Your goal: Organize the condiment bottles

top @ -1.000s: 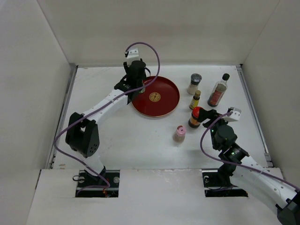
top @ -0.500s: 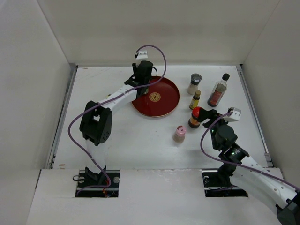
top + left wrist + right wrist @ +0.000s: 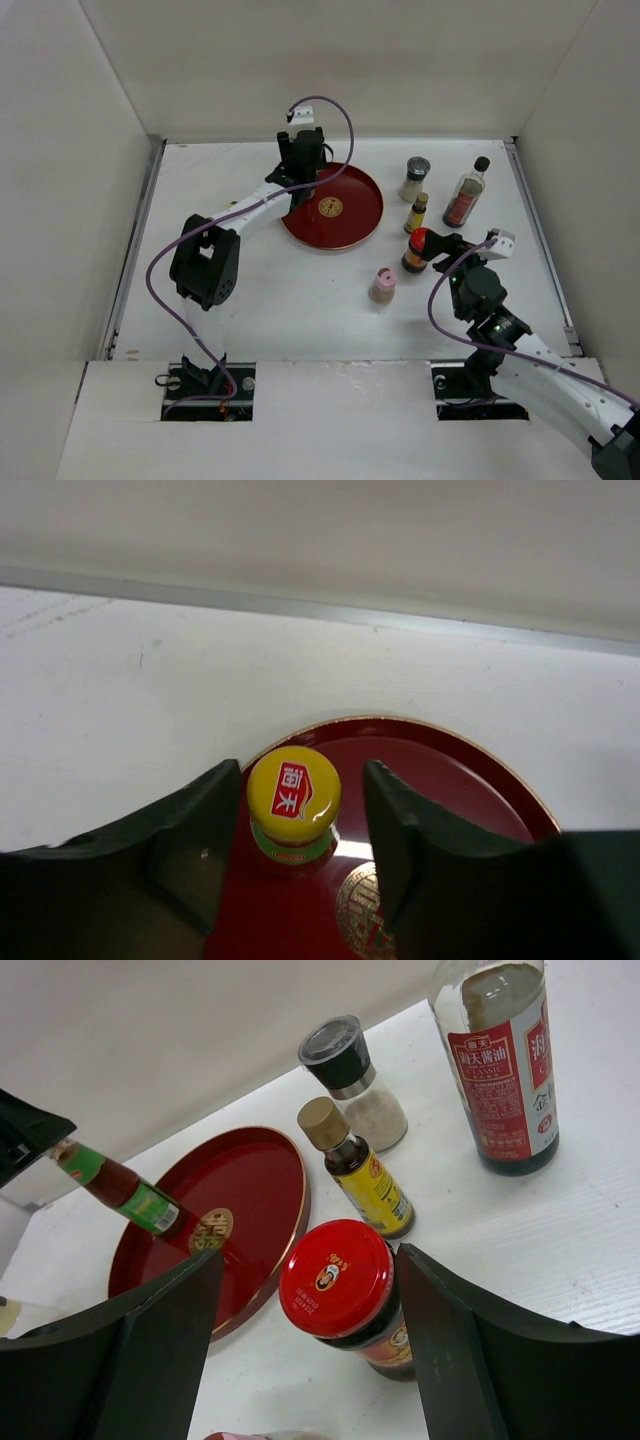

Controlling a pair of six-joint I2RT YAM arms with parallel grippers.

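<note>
White table (image 3: 250, 290), walled on three sides by pale panels; clock directions read from the top view, 12 pointing away from the arm bases.

Nearest the bases: pink-capped bottle (image 3: 383, 285), upright, standing alone.

At 2 o'clock from it: red-lidded dark jar (image 3: 336, 1278), upright on the table. Right gripper (image 3: 310, 1257) is level with it, jaws spread wide to either side of the lid. Clear gap on the jar's left side; the right finger is just beside the lid, and contact cannot be told.

At 12 o'clock from the jar, close by: amber bottle (image 3: 362, 1175) with tan cap.

At 2 o'clock from the amber bottle: tall clear black-capped bottle (image 3: 467, 192), red label.

At 12 o'clock from the amber bottle: grey-lidded shaker (image 3: 415, 178).

At 10 o'clock from the jar: round red plate (image 3: 355, 215).

Near the plate's 10 o'clock rim: green-and-red banded bottle (image 3: 293, 805), yellow cap, base on the plate, leaning in the right wrist view. Left gripper (image 3: 302, 775) has a finger on each side of the cap. A thin gap shows on the right side. It is not clamped.
</note>
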